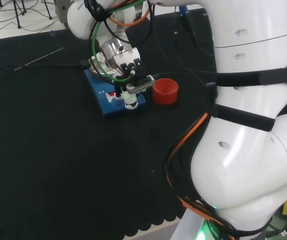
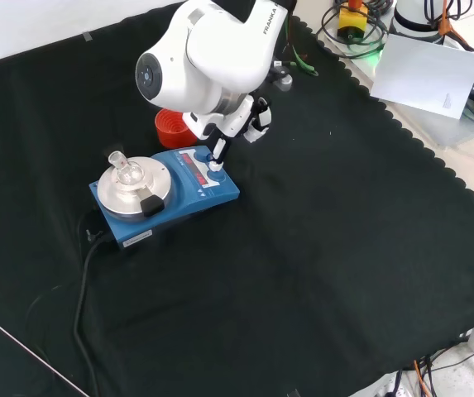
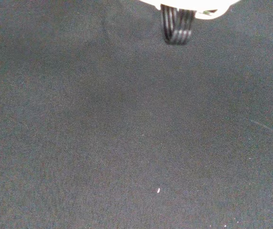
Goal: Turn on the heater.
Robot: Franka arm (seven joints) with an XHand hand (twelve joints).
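The heater point(image 1: 108, 106) is a flat blue box with a round silver plate point(image 2: 129, 188) and a front panel with a red display and blue knobs. A small clear glass flask point(image 2: 126, 171) stands on the plate. The hand point(image 1: 131, 67) hangs over the panel end of the heater point(image 2: 189, 201). One straight finger point(image 2: 218, 149) points down and its tip is at a blue knob. The other fingers point(image 2: 258, 116) are held up, clear of the box. In the wrist view a black ribbed part of the hand point(image 3: 176, 26) shows over bare cloth.
A red ribbed ring stand point(image 1: 165, 91) sits just right of the heater in the head view, behind it point(image 2: 169, 128) in the front view. A black power cable point(image 2: 83, 273) runs from the heater towards the front. A thin metal rod point(image 2: 42, 361) lies on the cloth.
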